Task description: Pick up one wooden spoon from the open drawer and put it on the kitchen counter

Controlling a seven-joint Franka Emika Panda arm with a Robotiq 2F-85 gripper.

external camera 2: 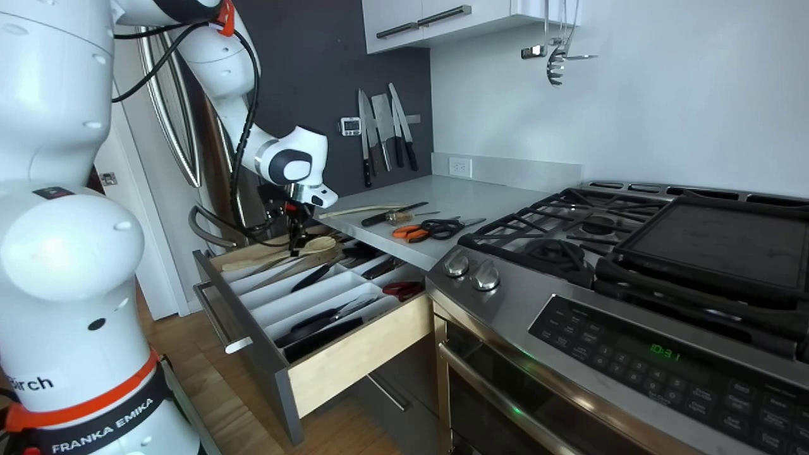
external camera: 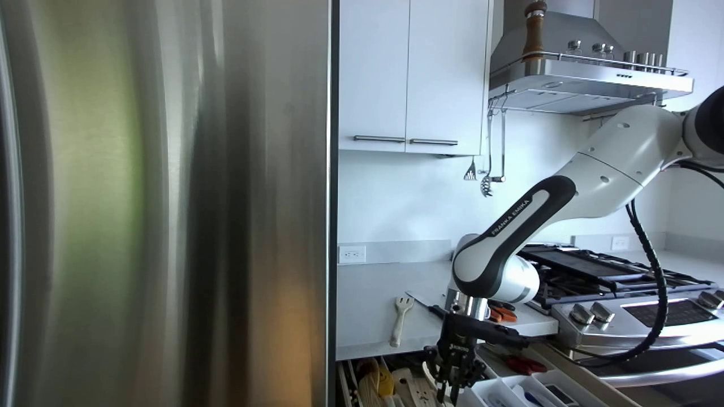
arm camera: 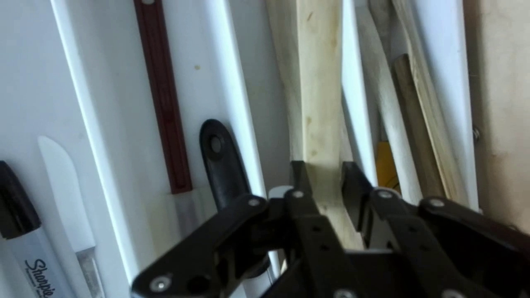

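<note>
My gripper (arm camera: 323, 165) points down into the open drawer (external camera 2: 354, 373). In the wrist view its fingers are closed on both sides of a pale wooden handle (arm camera: 321, 82). The head of this piece is outside the wrist view. In an exterior view the gripper (external camera 2: 295, 246) is beside a wooden spoon's bowl (external camera 2: 320, 242), which seems to belong to the held piece. The gripper also shows in an exterior view (external camera: 448, 390), low over the drawer. More wooden utensils (arm camera: 389, 107) lie in the compartment beside it. The grey kitchen counter (external camera: 367, 288) is behind the drawer.
White dividers (arm camera: 244, 103) split the drawer; a black handle (arm camera: 223, 161), a dark red strip (arm camera: 161, 91) and a marker (arm camera: 33, 256) lie there. On the counter are a wooden fork (external camera: 398, 322), a knife (external camera: 435, 311) and orange-handled scissors (external camera 2: 411, 233). A stove (external camera 2: 569, 253) adjoins.
</note>
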